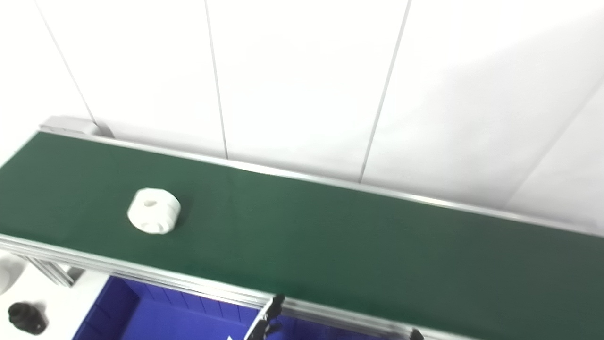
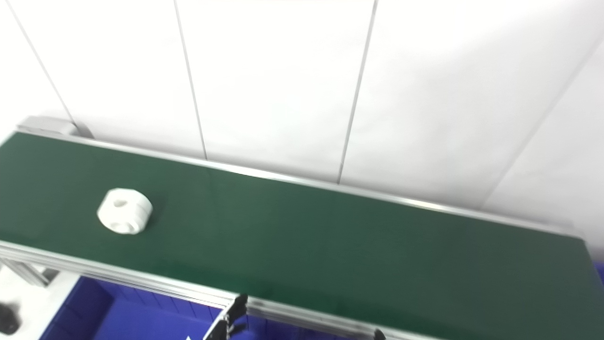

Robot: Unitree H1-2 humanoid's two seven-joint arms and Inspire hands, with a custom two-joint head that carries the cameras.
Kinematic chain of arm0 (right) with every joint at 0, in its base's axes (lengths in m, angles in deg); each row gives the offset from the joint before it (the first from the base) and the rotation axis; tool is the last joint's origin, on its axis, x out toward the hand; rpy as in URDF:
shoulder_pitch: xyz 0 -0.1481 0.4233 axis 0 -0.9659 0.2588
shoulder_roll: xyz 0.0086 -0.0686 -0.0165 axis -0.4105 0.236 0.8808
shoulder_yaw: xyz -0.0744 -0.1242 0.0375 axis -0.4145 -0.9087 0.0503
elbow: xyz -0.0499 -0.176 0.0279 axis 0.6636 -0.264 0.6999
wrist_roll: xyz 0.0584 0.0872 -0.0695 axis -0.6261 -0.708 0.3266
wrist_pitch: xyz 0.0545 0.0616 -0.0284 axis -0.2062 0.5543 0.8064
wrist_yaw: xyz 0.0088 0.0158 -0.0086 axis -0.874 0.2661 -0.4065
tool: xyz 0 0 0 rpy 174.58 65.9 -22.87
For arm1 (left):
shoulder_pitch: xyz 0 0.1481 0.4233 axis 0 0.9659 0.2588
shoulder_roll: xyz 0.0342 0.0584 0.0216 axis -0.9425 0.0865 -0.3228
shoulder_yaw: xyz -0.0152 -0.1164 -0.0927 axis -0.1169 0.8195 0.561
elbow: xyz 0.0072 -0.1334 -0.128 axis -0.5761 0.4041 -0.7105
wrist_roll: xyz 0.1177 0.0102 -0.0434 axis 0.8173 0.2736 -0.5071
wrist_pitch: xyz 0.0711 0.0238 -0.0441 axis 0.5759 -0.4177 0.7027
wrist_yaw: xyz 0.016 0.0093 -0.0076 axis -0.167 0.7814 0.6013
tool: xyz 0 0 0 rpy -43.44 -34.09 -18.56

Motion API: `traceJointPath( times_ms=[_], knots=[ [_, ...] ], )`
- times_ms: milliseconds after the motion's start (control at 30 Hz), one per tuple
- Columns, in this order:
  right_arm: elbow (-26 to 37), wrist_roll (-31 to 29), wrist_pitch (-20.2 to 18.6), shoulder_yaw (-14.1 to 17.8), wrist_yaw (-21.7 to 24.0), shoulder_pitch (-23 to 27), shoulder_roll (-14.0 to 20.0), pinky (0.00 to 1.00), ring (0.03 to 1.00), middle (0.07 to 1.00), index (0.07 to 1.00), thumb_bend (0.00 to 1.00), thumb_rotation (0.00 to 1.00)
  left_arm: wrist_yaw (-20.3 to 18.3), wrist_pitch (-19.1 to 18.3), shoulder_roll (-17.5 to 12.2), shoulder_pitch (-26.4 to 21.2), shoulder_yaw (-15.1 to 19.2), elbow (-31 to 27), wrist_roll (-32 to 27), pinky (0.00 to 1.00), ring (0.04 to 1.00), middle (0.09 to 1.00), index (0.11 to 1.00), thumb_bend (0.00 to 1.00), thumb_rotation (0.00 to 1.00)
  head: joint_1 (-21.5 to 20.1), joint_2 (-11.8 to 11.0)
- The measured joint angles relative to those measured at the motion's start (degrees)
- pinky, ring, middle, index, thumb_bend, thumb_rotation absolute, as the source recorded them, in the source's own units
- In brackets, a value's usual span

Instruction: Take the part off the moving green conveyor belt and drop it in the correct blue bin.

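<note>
A white round part (image 1: 154, 210) with a hole in its top lies on the green conveyor belt (image 1: 330, 241), toward its left end; it also shows in the right eye view (image 2: 124, 210). Nothing touches it. Only black fingertips reach into the picture at the bottom edge. Those of my left hand (image 1: 269, 316) are just below the belt's near rail, over the blue bin (image 1: 141, 316). One tip of my right hand (image 1: 416, 334) is farther right. Both hands are far to the right of the part and mostly hidden.
The belt's aluminium near rail (image 1: 141, 274) runs between the belt and the bin. A black part (image 1: 26, 318) and a white object (image 1: 9, 274) lie on the white table at the bottom left. A white panelled wall (image 1: 302, 80) stands behind the belt.
</note>
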Motion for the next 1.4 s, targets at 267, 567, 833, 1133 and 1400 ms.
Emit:
traceJointPath(
  times_ms=[267, 567, 833, 1133, 1400],
  knots=[
    [-1.93, -0.35, 0.02, 0.1, 0.94, 2.47, -0.07, 1.0, 1.0, 1.0, 1.0, 0.72, 0.74, 2.13, 1.36, 0.0, -3.1, 0.63, 4.93, 2.01, 0.72, 0.863, 0.893, 0.875, 0.53, 0.86, 5.71, -0.09],
    [-1.32, -2.82, 0.01, 0.22, 2.38, 2.41, -0.92, 1.0, 1.0, 1.0, 1.0, 0.73, 0.73, 1.99, 0.78, 0.08, -3.47, 0.51, -1.64, 2.56, 0.62, 0.768, 0.814, 0.832, 0.65, 0.63, 5.55, 1.84],
    [0.4, -2.11, 0.0, -0.59, 3.63, 2.96, -2.07, 1.0, 1.0, 1.0, 1.0, 0.71, 0.73, -0.72, -0.99, -9.28, -10.78, 6.93, -12.75, 8.83, 0.49, 0.624, 0.663, 0.663, 0.99, 0.39, 3.18, 4.21],
    [0.64, -2.13, -0.24, -0.79, 3.97, 3.94, -2.66, 1.0, 1.0, 1.0, 1.0, 0.68, 0.79, -16.45, -14.9, -19.63, -28.26, 10.27, -27.28, 16.69, 0.66, 0.721, 0.753, 0.728, 1.0, 0.26, 2.91, 7.29],
    [0.52, -1.46, -0.32, -1.24, 4.55, 4.24, -3.37, 1.0, 1.0, 1.0, 1.0, 0.64, 0.83, -25.61, -18.35, -26.96, -44.18, 9.7, -18.96, 19.06, 0.73, 0.779, 0.8, 0.765, 1.0, 0.23, 2.29, 7.12]
  ],
)
